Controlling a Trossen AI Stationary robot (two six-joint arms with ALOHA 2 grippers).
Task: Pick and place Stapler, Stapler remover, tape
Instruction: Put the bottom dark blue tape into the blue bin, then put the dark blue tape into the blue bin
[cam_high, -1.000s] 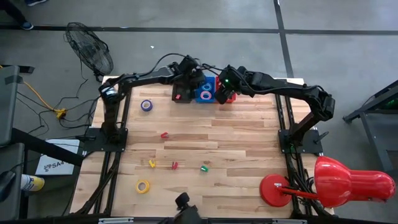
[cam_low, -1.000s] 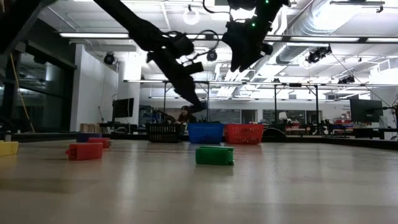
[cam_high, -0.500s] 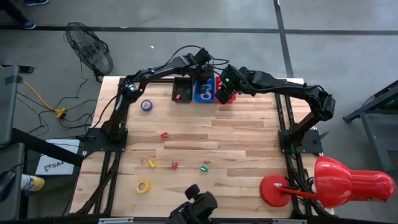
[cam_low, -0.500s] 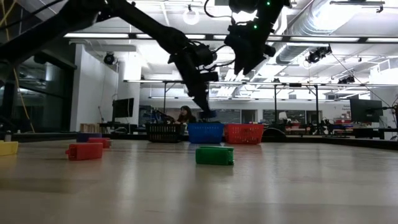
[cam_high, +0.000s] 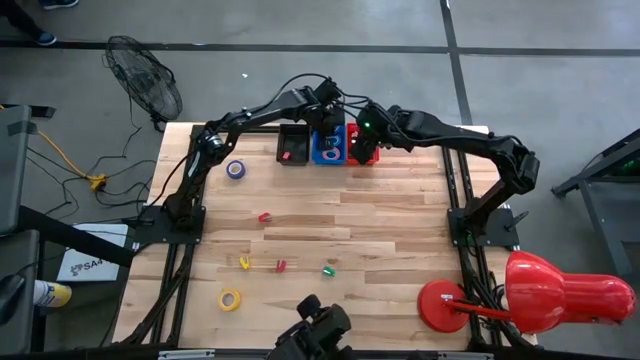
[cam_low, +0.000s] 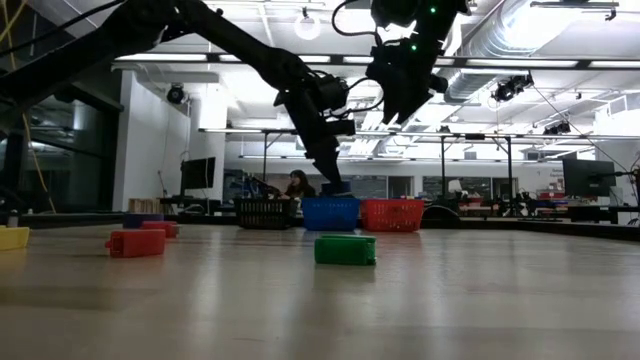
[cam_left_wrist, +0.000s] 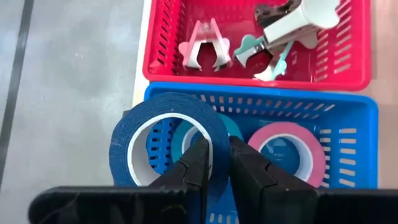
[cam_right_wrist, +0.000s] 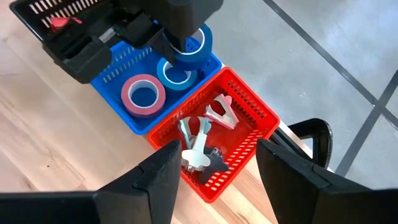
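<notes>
Overhead, both arms hang over the baskets at the worktop (cam_high: 400, 210)'s far edge, while a purple tape roll (cam_high: 235, 169), a yellow tape roll (cam_high: 230, 298) and small staplers remain unsorted. Closer, the left hand (cam_left_wrist: 214, 163) pinches a blue tape roll (cam_left_wrist: 168, 146) above the blue basket (cam_left_wrist: 348, 112), which already holds a pink tape roll (cam_left_wrist: 286, 149); the right hand (cam_right_wrist: 217, 163) hangs spread and empty above the red basket (cam_right_wrist: 249, 109) of staple removers (cam_right_wrist: 221, 112).

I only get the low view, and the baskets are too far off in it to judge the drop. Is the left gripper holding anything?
Observer: Yes. The left wrist view shows the left gripper shut on a blue tape roll, pinching its wall.
Operator: Which basket is below it?
Observer: The blue basket, which holds a pink roll and a teal roll.
Operator: And the right arm?
Observer: The right gripper is open and empty above the red basket, which holds staple removers.
</notes>
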